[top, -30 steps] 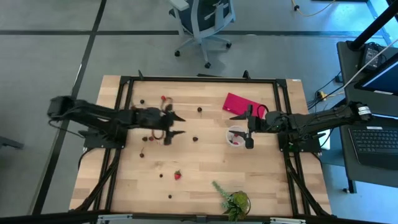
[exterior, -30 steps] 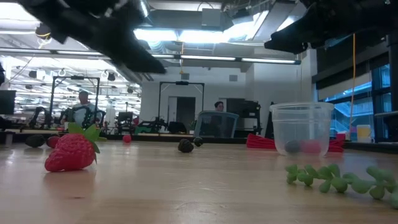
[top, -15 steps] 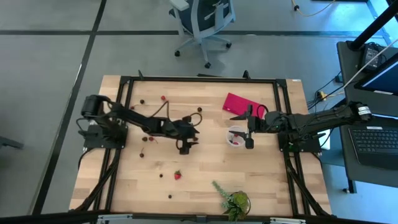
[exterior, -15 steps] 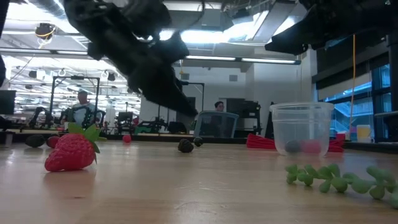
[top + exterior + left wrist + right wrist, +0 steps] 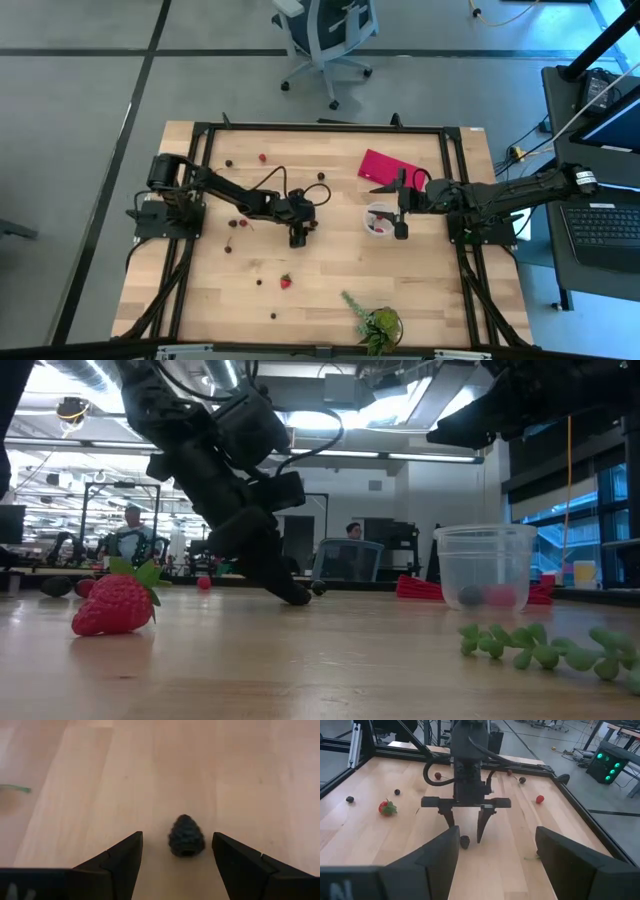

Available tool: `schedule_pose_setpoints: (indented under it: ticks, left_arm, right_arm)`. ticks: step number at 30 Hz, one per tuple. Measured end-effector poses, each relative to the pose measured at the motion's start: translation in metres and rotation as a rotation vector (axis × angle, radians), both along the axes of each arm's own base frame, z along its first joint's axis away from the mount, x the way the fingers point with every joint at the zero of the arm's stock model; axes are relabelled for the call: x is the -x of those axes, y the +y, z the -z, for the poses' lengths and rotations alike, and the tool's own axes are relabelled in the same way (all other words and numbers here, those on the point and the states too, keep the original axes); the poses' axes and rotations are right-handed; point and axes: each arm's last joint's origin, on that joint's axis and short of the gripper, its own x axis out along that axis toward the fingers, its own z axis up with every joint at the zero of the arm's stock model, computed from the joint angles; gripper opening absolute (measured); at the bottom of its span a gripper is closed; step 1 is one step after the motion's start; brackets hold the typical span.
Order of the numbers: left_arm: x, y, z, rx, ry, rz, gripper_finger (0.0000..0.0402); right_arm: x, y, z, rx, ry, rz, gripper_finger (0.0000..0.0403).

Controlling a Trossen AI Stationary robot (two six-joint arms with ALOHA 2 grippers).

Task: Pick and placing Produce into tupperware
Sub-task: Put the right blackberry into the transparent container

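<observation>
Jaws of left gripper (image 5: 177,865) spread, straddling dark berry (image 5: 186,836) on table (image 5: 330,270) mid-board, not yet pinching. Right gripper (image 5: 400,207) spread, hovering beside cup (image 5: 379,219). Risk: off-centre closing nudges small round berry, rolling it away.

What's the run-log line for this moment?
left gripper: open, astride dark berry | right gripper: open, beside clear cup | berry not gripped
</observation>
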Motion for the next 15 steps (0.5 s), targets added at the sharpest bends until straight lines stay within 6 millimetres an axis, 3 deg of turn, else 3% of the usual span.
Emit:
schedule_pose_setpoints:
  ticks: [8, 15]
  left_arm:
    - [0.0003, 0.0004, 0.0002, -0.016, 0.003, -0.019, 0.0180]
    - [0.0001, 0.0003, 0.0000, -0.015, 0.001, -0.017, 0.0163]
  right_arm:
    - [0.0000, 0.0000, 0.0001, 0.000, 0.000, 0.000, 0.0262]
    - [0.0000, 0.0001, 0.0000, 0.000, 0.000, 0.000, 0.0262]
